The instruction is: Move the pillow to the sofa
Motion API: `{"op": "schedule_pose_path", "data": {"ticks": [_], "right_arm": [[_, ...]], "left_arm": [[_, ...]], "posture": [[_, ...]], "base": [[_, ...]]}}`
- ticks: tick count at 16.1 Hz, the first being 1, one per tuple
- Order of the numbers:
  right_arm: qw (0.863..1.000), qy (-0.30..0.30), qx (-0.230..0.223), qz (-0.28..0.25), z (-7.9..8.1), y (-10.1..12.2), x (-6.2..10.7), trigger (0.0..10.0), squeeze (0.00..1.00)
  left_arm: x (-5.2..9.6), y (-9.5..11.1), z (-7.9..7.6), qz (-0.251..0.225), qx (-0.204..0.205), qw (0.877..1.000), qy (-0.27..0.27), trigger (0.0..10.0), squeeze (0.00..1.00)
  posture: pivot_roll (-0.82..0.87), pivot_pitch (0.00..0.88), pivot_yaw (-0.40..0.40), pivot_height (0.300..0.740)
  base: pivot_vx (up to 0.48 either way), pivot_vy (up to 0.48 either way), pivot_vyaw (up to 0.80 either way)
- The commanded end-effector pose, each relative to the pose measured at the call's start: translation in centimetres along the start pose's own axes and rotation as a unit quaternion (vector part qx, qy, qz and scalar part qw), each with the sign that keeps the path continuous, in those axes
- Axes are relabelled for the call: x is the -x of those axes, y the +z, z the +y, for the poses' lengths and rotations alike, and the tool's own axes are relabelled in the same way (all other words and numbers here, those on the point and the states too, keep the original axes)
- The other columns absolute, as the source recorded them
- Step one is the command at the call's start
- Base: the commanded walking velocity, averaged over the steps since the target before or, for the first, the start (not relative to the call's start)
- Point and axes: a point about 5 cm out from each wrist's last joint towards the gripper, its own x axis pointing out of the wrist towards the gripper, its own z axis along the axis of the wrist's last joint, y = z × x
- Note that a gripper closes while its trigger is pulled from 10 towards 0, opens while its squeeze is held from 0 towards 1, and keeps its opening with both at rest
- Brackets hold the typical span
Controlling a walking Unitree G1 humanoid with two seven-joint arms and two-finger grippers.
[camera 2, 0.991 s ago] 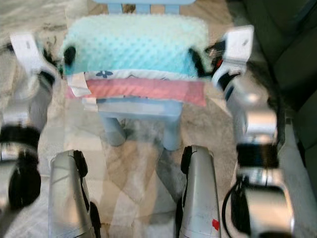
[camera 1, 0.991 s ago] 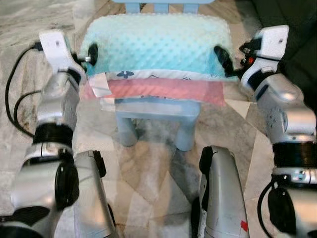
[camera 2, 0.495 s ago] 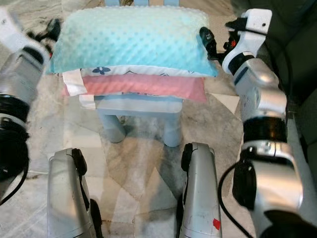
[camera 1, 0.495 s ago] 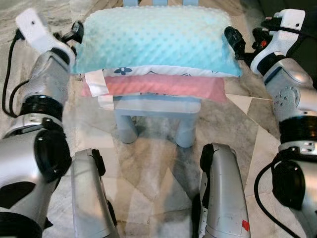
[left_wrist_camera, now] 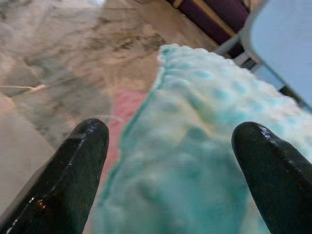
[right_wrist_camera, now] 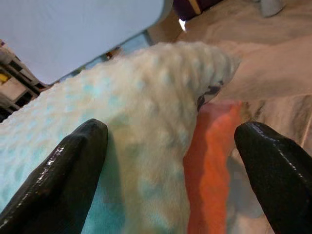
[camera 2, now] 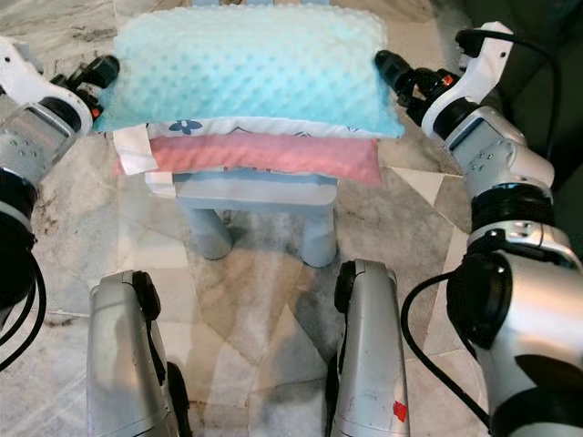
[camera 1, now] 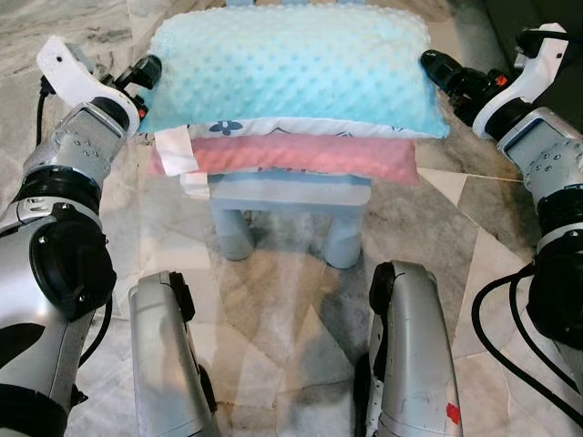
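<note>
Pillow (camera 1: pixel 290 75), mint-turquoise with a dotted nubby cover, lies flat on top of a pink cushion (camera 1: pixel 301 158); both are stacked on the seat of a small light-blue chair (camera 1: pixel 287 205). A white strip with dark flower prints runs along the pillow's near edge, and white fabric tags (camera 1: pixel 176 153) hang at the left corner of the stack.

Left end effector (camera 1: pixel 146 71) sits at the pillow's left end, level with its side edge. In the left wrist view its two black fingers (left_wrist_camera: pixel 73 180) are spread wide, one on either side of the pillow's corner, not closed on it; whether either tip touches the fabric cannot be told.

Right end effector (camera 1: pixel 446 75) sits at the pillow's right end, just beside the corner. In the right wrist view its fingers (right_wrist_camera: pixel 66 178) are likewise wide apart, with the pillow's end and the pink cushion's edge lying between them, nothing clamped.

Floor (camera 1: pixel 109 23) is marbled stone tile, grey and beige. Dark upholstery (camera 2: pixel 547 36) shows at the far right of the head views. Two silver legs (camera 1: pixel 410 355) of the robot stand in the foreground, in front of the chair.
</note>
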Motion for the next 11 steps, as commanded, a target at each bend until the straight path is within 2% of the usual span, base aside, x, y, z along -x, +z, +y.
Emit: {"op": "schedule_pose_path", "data": {"ticks": [1,3,6,8,10,11], "right_arm": [[1.000,0.017,-0.004,0.004,0.3,0.3,-0.2,10.0,0.00],[1.000,0.026,-0.001,0.016,0.4,-0.1,-0.3,10.0,0.00],[0.997,0.058,-0.004,0.046,0.9,-1.3,-0.4,10.0,0.00],[0.992,0.103,-0.015,0.070,1.5,-2.3,-0.5,10.0,0.00],[0.986,0.137,-0.025,0.089,2.1,-3.2,-0.6,10.0,0.00],[0.982,0.162,-0.025,0.098,2.7,-3.6,-0.7,10.0,0.00]], "left_arm": [[0.1,1.1,-0.3,0.001,0.016,1.000,-0.017,10.0,0.00],[0.1,0.9,-0.6,0.012,0.034,0.999,-0.023,10.0,0.00],[0.3,-0.4,0.3,0.053,0.030,0.998,-0.010,10.0,0.00],[0.5,-1.3,0.9,0.082,0.036,0.996,-0.014,10.0,0.00],[0.6,-1.8,0.3,0.109,0.065,0.991,-0.052,10.0,0.00],[0.7,-2.4,-0.2,0.136,0.060,0.986,-0.080,10.0,0.00]], "posture": [[-0.01,0.330,0.025,0.366],[-0.01,0.336,0.028,0.366],[-0.01,0.340,0.034,0.366],[0.00,0.345,0.036,0.366],[0.00,0.346,0.035,0.366],[-0.01,0.347,0.036,0.366]], "base": [[0.000,0.000,0.00],[0.000,0.000,0.00],[0.000,0.000,0.00],[0.000,0.000,0.00],[0.000,0.000,0.00],[0.000,0.000,0.00]]}}
